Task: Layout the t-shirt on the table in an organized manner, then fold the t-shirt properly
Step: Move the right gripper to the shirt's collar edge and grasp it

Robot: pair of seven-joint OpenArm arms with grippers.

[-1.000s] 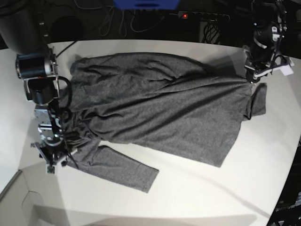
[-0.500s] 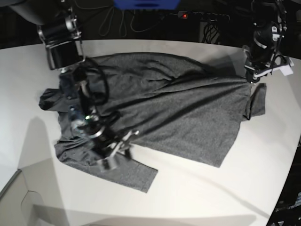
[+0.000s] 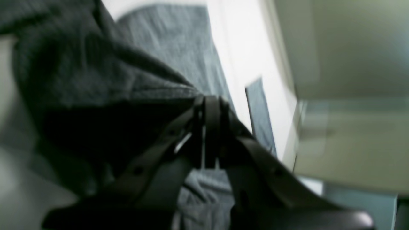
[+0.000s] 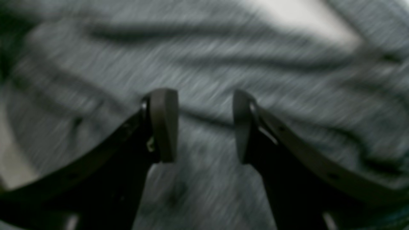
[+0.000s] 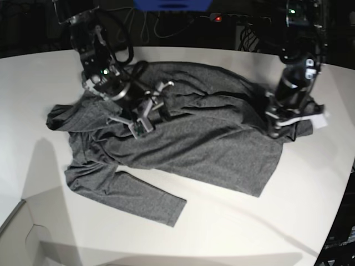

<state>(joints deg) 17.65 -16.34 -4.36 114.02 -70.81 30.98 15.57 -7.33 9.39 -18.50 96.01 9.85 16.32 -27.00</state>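
Note:
The dark grey t-shirt (image 5: 211,133) lies spread across the white table (image 5: 249,221), wrinkled, with one long sleeve (image 5: 138,197) pointing toward the front. My left gripper (image 5: 275,130) is at the shirt's right edge. In the left wrist view it (image 3: 209,102) is shut, with a fold of the t-shirt (image 3: 96,80) pinched at its tips. My right gripper (image 5: 148,108) hovers over the shirt's upper left part. The right wrist view shows it (image 4: 204,124) open, with blurred grey cloth (image 4: 207,57) below and nothing between the fingers.
Cables and a power strip with a red light (image 5: 217,18) run along the table's back edge beside a blue object (image 5: 172,4). The table's curved edge (image 5: 338,210) falls away at the right. A pale surface (image 5: 22,238) adjoins the front left corner.
My right arm swung from the table's left edge up and over the shirt's upper left, leaving that shoulder spread out at the left. My left arm shifted inward and forward with the shirt's right edge.

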